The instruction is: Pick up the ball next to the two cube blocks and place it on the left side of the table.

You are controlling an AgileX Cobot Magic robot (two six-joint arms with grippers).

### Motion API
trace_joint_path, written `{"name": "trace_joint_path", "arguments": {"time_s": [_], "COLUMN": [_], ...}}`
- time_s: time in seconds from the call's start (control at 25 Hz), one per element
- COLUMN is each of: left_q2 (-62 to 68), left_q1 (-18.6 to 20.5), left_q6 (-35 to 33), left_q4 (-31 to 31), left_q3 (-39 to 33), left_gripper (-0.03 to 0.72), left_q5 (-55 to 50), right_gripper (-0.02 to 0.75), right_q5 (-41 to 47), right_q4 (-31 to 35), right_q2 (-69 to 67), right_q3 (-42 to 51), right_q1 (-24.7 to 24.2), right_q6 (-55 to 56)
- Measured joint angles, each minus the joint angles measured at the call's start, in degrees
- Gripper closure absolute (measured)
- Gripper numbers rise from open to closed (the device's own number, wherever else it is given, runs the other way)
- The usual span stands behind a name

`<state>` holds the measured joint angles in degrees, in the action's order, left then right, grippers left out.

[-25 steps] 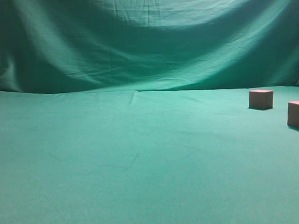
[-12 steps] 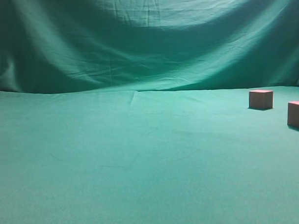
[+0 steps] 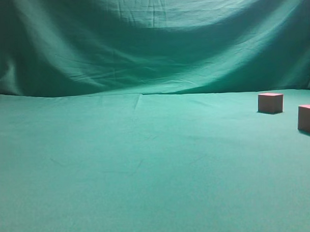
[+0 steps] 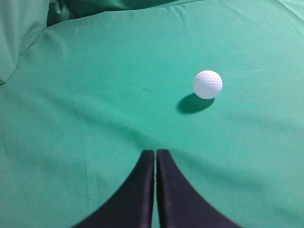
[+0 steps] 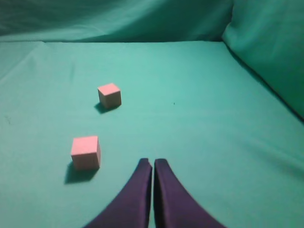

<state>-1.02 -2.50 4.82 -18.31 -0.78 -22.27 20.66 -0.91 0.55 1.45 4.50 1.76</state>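
The white dimpled ball point(image 4: 207, 84) lies on the green table point(image 4: 95, 95) in the left wrist view, ahead and to the right of my left gripper point(image 4: 155, 152), which is shut and empty. The ball does not show in the exterior view. The two reddish-brown cube blocks stand at the right of the exterior view, one farther point(image 3: 270, 102), one at the edge point(image 3: 308, 119). In the right wrist view they are the far cube point(image 5: 109, 95) and the near cube point(image 5: 86, 152), left of my right gripper point(image 5: 153, 161), which is shut and empty.
Green cloth backdrop point(image 3: 152, 45) hangs behind the table. Folds of cloth rise at the right of the right wrist view point(image 5: 270, 47) and at the upper left of the left wrist view point(image 4: 23, 33). Neither arm shows in the exterior view.
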Motion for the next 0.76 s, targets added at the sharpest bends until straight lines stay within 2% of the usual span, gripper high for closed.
{"name": "trace_joint_path", "arguments": {"time_s": [0.76], "left_q2": [0.0], "left_q1": [0.0], "left_q6": [0.0], "left_q4": [0.0], "left_q3": [0.0], "left_gripper": [0.688], "left_q5": [0.0], "right_gripper": [0.738], "right_q5": [1.9], "right_q4": [0.3], "right_q2": [0.0], "right_q3": [0.0], "right_q1": [-0.5], "right_q6": [0.2]}}
